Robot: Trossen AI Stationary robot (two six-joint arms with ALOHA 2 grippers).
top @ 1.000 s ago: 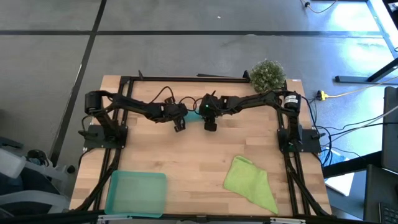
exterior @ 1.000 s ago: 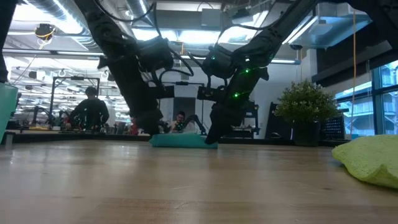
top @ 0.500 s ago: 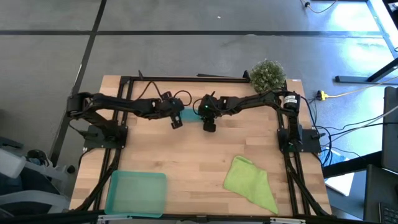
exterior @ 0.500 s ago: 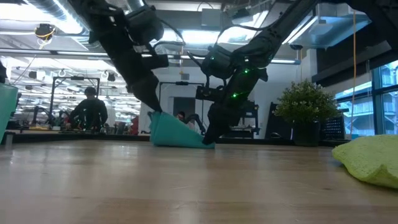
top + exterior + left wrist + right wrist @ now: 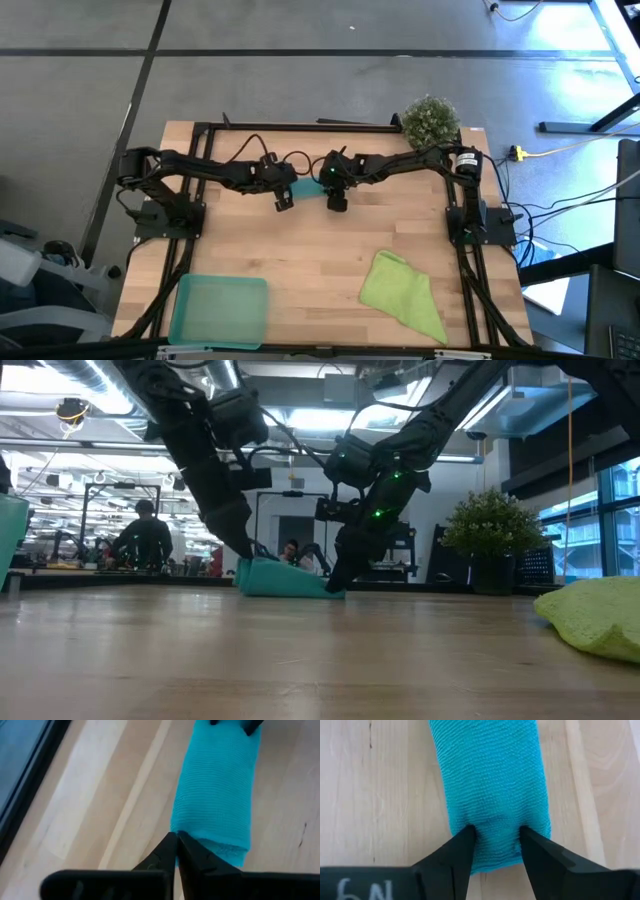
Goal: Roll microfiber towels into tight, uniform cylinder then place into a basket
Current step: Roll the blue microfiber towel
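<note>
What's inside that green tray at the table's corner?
Nothing shows in the basket; wood shows through its see-through floor. Both towels lie outside: the lime towel beside it, the teal towel between the tools.

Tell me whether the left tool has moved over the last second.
Yes. In the low view the left tool has risen slightly, still at the teal towel.

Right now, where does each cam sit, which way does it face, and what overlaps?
High: overhead, looking straight down at the table; both arms, basket, lime towel.
Low: tabletop height, level across into the room; arms come down from above onto the teal towel.
Left wrist: on the left arm, looking down past its shut fingers at one end of the teal towel.
Right wrist: on the right arm; its fingers stand apart on the other end.
Shared: all four show the teal towel.
</note>
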